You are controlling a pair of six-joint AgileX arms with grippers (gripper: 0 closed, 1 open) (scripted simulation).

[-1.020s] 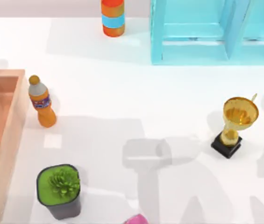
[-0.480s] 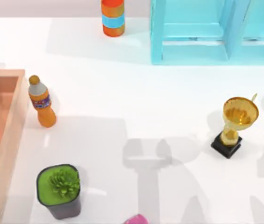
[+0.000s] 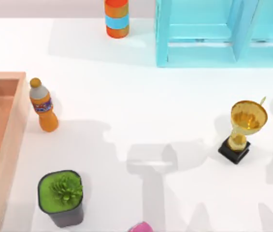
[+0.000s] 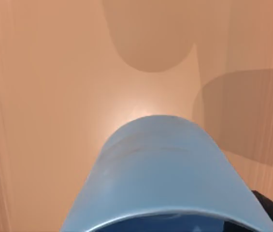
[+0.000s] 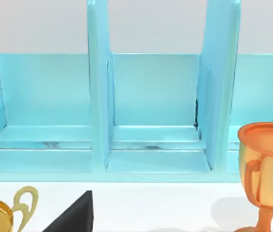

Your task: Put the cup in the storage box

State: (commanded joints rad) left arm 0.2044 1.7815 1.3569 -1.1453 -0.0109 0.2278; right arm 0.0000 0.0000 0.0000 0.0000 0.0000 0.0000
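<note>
stage: late, placing | cup (image 4: 167, 169): seen from the left wrist, close over the storage box (image 3: 3, 140) floor (touching it or not, cannot tell) | left claw: grip cannot tell | right arm: parked facing the cyan shelf frame (image 5: 150, 111) | left: set cup down, let go, withdraw

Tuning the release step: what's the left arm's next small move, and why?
Probably lower a little, then open. The left wrist view has the small blue tapered cup close under the camera, over the light orange-tan wooden storage box floor, apparently not yet resting on it.
</note>
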